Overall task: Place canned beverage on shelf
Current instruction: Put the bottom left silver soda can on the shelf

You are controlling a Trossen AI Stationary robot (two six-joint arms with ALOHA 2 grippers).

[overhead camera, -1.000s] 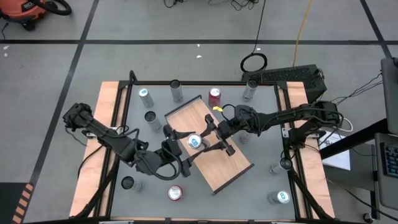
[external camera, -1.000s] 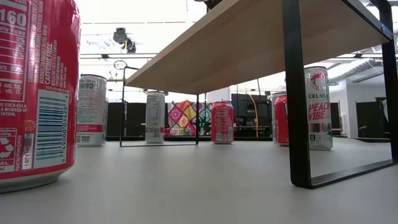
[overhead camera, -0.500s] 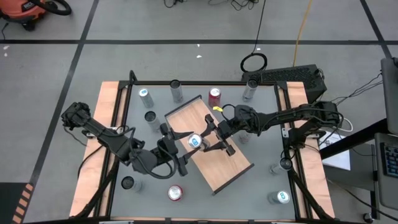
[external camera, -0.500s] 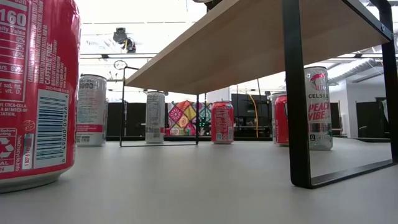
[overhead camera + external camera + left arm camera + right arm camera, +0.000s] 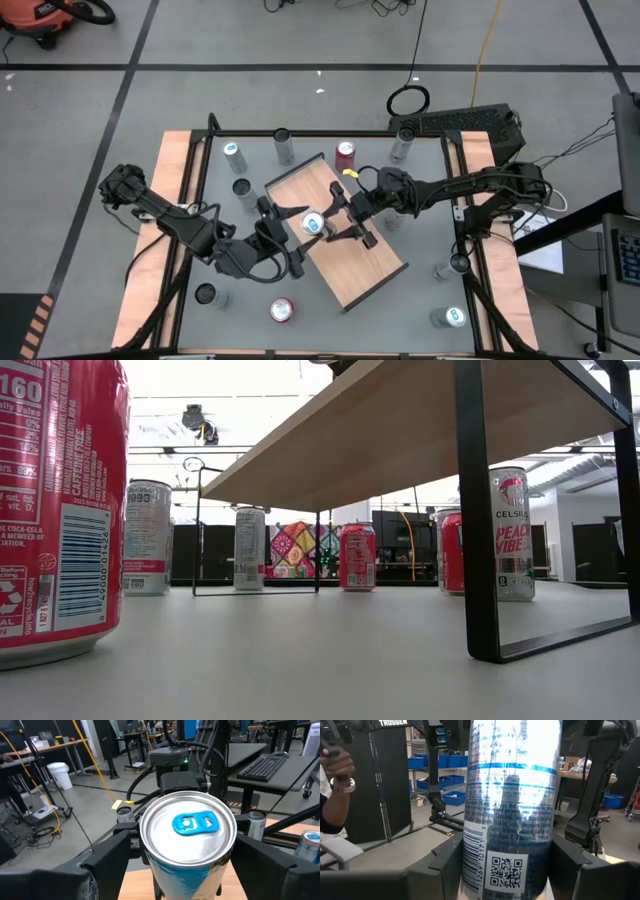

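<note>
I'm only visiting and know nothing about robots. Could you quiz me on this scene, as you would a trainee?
1. True or false: the can between the two arms stands on the shelf.
2. The can's pull tab is: A red, B blue, C green.
3. Which arm's end effector grips the can?
Key: 1 false. 2 B. 3 the right end effector; the left end effector is open around it.

Robotics lab, taped concrete floor (image 5: pixel 250 50), blue parts bins (image 5: pixel 422 762), workbench keyboard (image 5: pixel 270 765), trailing cables (image 5: pixel 30 815)
</note>
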